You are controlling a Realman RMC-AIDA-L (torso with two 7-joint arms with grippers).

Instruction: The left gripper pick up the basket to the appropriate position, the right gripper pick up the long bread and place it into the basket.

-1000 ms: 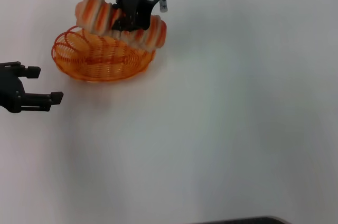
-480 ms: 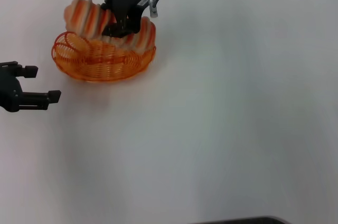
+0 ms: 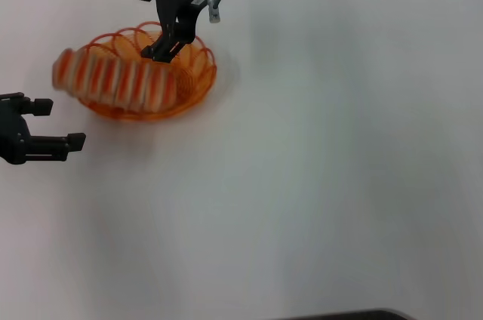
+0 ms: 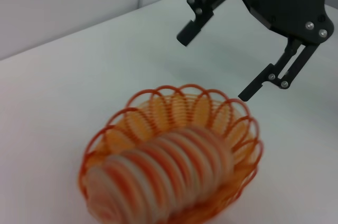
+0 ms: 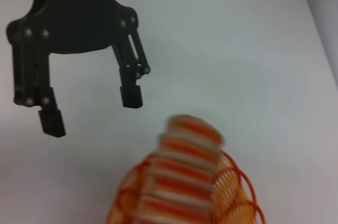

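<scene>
The long bread (image 3: 113, 82) lies blurred across the orange wire basket (image 3: 202, 72), and one end sticks out over the rim on the robot's left. My right gripper (image 3: 162, 48) hangs open and empty just above the basket's far side. My left gripper (image 3: 60, 122) is open and empty above the table, left of the basket and apart from it. The left wrist view shows the bread (image 4: 158, 176) in the basket (image 4: 179, 89) with the right gripper (image 4: 215, 66) open above. The right wrist view shows the bread (image 5: 182, 171), the basket (image 5: 237, 192) and the left gripper (image 5: 91, 110).
The white table (image 3: 317, 169) stretches bare to the right of and in front of the basket. A dark edge (image 3: 339, 315) shows at the near border of the head view.
The right gripper has opened and let go of the bread. The bread has dropped from above the basket's far rim into the basket, shifting left. The left gripper has barely moved.
</scene>
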